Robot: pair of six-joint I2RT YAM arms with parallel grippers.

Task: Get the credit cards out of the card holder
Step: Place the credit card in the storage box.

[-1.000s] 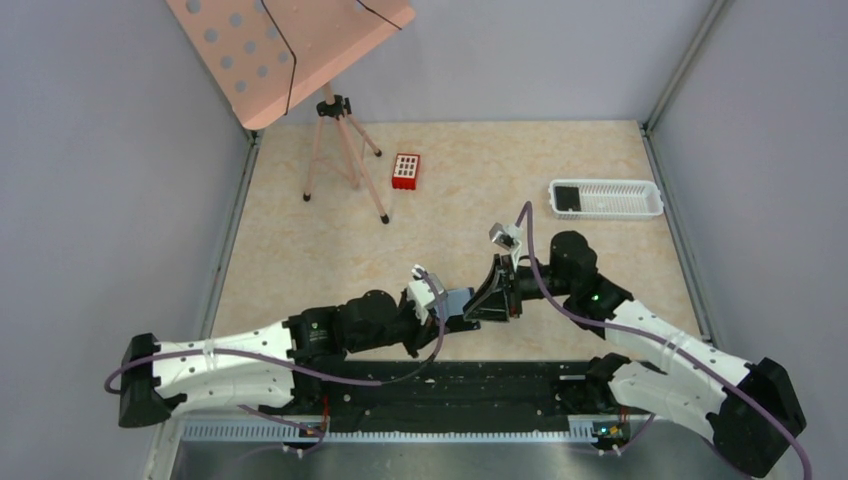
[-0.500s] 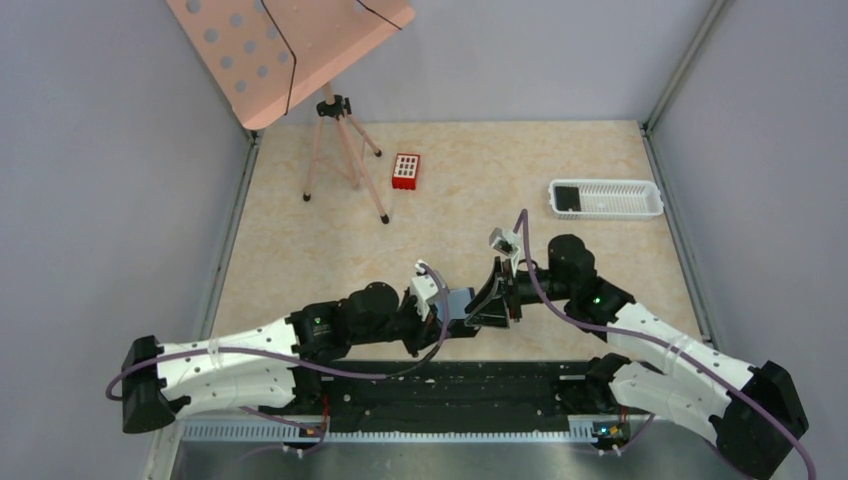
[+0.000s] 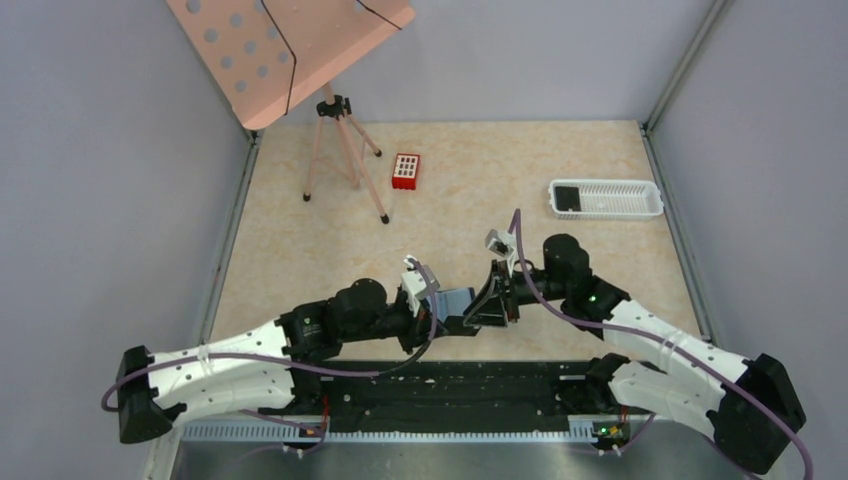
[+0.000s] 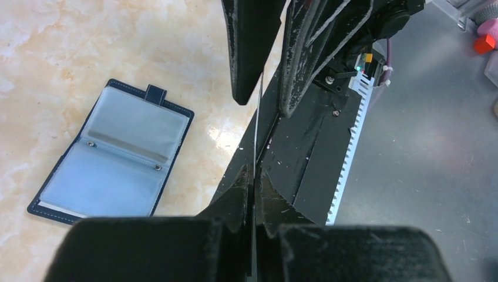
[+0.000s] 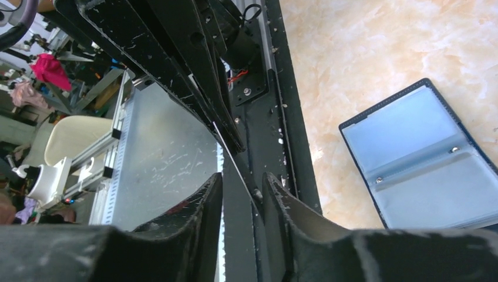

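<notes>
One credit card (image 4: 255, 135) is out of the card holder and held on edge, so you see it only as a thin line. Your left gripper (image 4: 253, 177) is clamped tight on one end of it. Your right gripper (image 5: 242, 181) faces it from the other side, with its jaws partly apart. They straddle the card's far end, and a little gap shows between the fingers and the card.

The card holder (image 4: 111, 155) lies open and flat on the table (image 3: 480, 160), grey pockets up and snap tab on one edge. It sits just beside the black strip (image 4: 293, 176) along the table's near edge, below the two grippers.

Well apart to the right, a white tray (image 3: 640, 212) holds a dark flat rectangle (image 3: 567, 197) in its left end. A small red block (image 3: 405, 171) sits towards the back.
</notes>
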